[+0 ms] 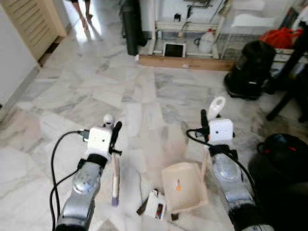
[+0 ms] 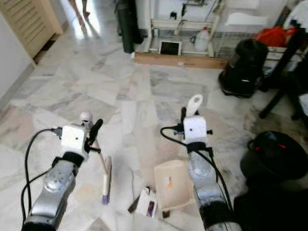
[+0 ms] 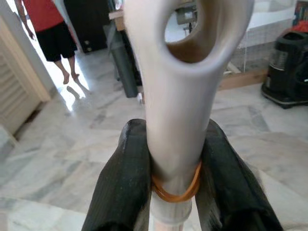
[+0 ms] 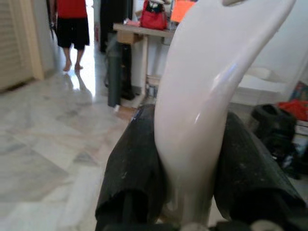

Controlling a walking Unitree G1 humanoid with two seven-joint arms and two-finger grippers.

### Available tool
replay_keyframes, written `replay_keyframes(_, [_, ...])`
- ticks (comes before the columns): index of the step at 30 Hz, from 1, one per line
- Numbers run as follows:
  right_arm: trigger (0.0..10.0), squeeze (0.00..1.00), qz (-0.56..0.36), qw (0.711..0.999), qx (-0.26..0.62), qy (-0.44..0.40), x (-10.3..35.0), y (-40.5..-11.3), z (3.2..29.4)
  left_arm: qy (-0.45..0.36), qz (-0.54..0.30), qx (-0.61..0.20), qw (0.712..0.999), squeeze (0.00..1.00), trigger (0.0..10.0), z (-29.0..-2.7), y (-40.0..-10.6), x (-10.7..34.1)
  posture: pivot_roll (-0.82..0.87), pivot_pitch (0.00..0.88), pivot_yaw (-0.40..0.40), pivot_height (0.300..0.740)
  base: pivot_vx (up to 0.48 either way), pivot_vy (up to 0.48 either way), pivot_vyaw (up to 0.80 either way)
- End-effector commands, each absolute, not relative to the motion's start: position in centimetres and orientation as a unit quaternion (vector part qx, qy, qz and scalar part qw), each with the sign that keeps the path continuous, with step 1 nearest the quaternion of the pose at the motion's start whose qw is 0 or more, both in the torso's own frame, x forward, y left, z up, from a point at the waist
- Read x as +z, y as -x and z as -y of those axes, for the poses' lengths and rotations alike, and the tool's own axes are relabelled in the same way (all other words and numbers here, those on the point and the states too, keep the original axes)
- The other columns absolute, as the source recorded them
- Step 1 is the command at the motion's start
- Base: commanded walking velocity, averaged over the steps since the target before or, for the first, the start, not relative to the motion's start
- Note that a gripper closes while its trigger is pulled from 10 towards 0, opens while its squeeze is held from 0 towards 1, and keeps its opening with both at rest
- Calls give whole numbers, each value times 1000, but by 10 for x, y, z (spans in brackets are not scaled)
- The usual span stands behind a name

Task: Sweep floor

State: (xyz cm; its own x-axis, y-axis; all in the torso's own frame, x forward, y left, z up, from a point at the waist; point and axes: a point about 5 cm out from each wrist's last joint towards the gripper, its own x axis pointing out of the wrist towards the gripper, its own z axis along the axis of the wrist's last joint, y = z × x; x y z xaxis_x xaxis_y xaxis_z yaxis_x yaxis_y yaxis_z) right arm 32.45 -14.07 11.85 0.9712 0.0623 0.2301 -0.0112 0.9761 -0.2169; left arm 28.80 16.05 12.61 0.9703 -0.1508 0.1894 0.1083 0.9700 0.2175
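Cut off and hidden parts
The person [image 3: 53,33] is cropped above the chest; the dustpan [image 1: 185,186] handle's lower end is hidden behind the right arm; litter [image 1: 156,206] too small to identify

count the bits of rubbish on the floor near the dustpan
3: a white crumpled packet just left of the dustpan, a dark strip against the packet's left edge, and a small dark scrap below the dustpan's front corner. The arms may hide more.

Home: marble floor [image 1: 72,96], louvred door [image 1: 33,21], barefoot person [image 3: 55,33].
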Motion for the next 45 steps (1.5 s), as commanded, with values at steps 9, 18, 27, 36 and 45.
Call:
replay_keyframes(9, [10000, 0, 131, 985, 4, 112, 124, -324, 152, -103, 126, -75, 984, 0, 10000, -154, -287, 136, 57, 114, 29, 740, 233, 0, 0])
replay_keyframes(18, [10000, 0, 130, 985, -2, 117, 123, -325, 154, -101, 120, -80, 984, 0, 10000, -153, -287, 135, 56, 119, 29, 740, 0, 0, 0])
replay_keyframes(27, [10000, 0, 102, 985, -37, 135, 114, -325, 165, -116, 82, -96, 985, 0, 10000, -158, -288, 124, 57, 133, 37, 740, 0, 0, 0])
replay_keyframes(36, [10000, 0, 74, 980, -85, 166, 97, -318, 180, -126, 69, -108, 984, 0, 10000, -163, -284, 121, 73, 157, 56, 740, 0, 0, 0])
replay_keyframes(45, [10000, 0, 58, 979, -94, 172, 81, -310, 180, -133, 61, -129, 981, 0, 10000, -164, -278, 122, 103, 183, 87, 740, 0, 0, 0])
